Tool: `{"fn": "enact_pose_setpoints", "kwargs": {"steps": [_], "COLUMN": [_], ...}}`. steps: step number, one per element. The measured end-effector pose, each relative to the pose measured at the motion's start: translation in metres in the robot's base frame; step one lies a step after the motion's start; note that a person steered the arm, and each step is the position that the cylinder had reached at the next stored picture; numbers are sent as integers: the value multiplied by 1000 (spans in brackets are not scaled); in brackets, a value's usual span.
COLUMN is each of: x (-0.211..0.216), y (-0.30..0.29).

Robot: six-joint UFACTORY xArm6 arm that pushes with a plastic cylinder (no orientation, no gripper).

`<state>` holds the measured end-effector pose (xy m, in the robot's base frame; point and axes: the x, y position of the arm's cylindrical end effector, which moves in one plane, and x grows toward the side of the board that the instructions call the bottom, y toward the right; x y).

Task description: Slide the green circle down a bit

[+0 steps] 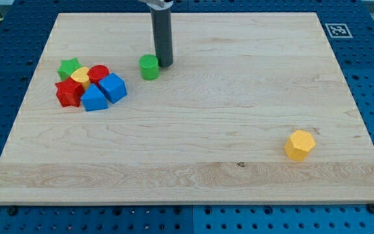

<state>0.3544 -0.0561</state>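
The green circle (149, 67) is a short green cylinder on the wooden board (239, 84), left of the board's middle and toward the view's top. My tip (164, 64) is the end of a dark rod coming down from the view's top. It stands just to the right of the green circle, close to it or touching its upper right side.
A cluster sits to the left: a green star (69, 67), a yellow heart (80, 77), a red circle (99, 73), a red block (68, 93), and two blue blocks (113, 87) (94, 99). A yellow hexagon (300, 144) lies at the lower right.
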Motion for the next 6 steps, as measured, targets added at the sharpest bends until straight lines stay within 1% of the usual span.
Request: {"fn": "enact_pose_setpoints", "kwargs": {"steps": [1,2,3,4,5,6], "x": [13,25,46,51,43,23], "y": [-13,-9,7,7,5,4]}}
